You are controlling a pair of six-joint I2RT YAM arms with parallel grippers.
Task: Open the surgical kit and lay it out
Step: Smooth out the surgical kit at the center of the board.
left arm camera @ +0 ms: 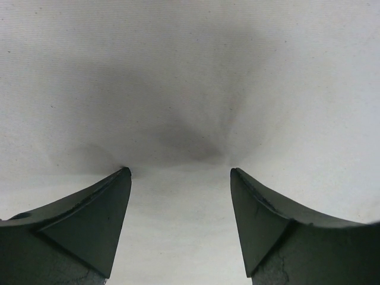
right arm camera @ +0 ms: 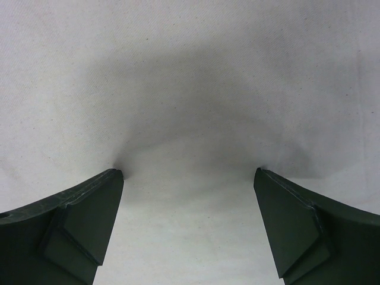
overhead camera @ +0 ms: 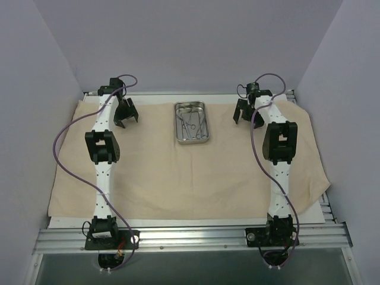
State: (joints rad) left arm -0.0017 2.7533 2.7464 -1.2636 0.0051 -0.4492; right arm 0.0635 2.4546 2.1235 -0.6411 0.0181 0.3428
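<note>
Across the tabletop (overhead camera: 325, 209) the beige cloth wrap (overhead camera: 178, 184) lies spread open and nearly flat, and its right edge hangs in a loose fold past the corner. On the cloth, at the far middle, sits the steel tray (overhead camera: 192, 142), with its long side running away from the arm bases. Several thin ring-handled instruments (overhead camera: 193, 123) lie inside it, overlapping one another. From above they are too small to count, and any stamp or lettering on the tray or the instruments is too small to read.

The left tool (overhead camera: 126, 120) is down at the cloth well to the left of the tray. The right tool (overhead camera: 242, 117) is at about the same depth on the tray's right, so the tray lies between them and touches neither.

The left wrist camera shows the left tool (left arm camera: 180, 172) with its dark fingers (left arm camera: 89, 219) spread wide and nothing between them. The cloth (left arm camera: 190, 71) fills the frame, with a shallow shadowed dimple just beyond the tips, which seem to touch the fabric, though the view is too close to be sure.

The right wrist camera shows the right tool (right arm camera: 189, 172) even wider apart. Its fingers (right arm camera: 303, 225) are empty over plain cloth (right arm camera: 190, 71), with a soft shadow between them.

Purple cables (overhead camera: 62, 142) loop along both arms, and an aluminium rail (overhead camera: 196, 237) carries the bases at the near edge.
</note>
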